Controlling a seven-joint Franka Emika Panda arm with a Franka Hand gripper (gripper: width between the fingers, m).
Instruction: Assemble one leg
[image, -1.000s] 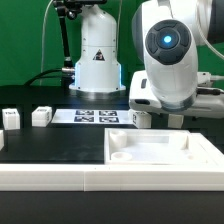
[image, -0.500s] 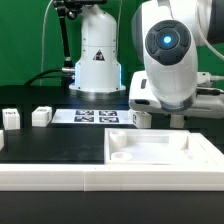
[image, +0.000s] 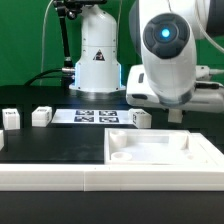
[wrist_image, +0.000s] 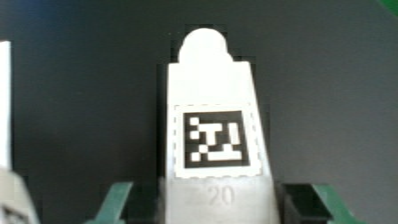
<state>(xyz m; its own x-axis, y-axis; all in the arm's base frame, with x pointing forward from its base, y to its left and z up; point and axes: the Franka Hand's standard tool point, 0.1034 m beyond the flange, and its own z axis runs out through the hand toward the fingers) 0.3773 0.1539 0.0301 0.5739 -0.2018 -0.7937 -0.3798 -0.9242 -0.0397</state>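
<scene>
In the wrist view a white leg (wrist_image: 215, 110) with a rounded tip and a black-and-white tag lies on the black table between my gripper's (wrist_image: 214, 203) green fingertips (wrist_image: 121, 202). The jaws stand on either side of its lower end, closed on it. In the exterior view the arm's body hides the gripper. A small white tagged leg (image: 140, 118) shows just under the arm, right of the marker board (image: 95, 115).
Two more small white legs (image: 40, 116) (image: 10, 119) stand at the exterior view's left. The large white square tabletop with a raised rim (image: 165, 160) lies in front. A white robot base (image: 97, 55) stands behind the marker board.
The arm has risen and shifted slightly to the exterior view's left. The small leg under it stays about where it was.
</scene>
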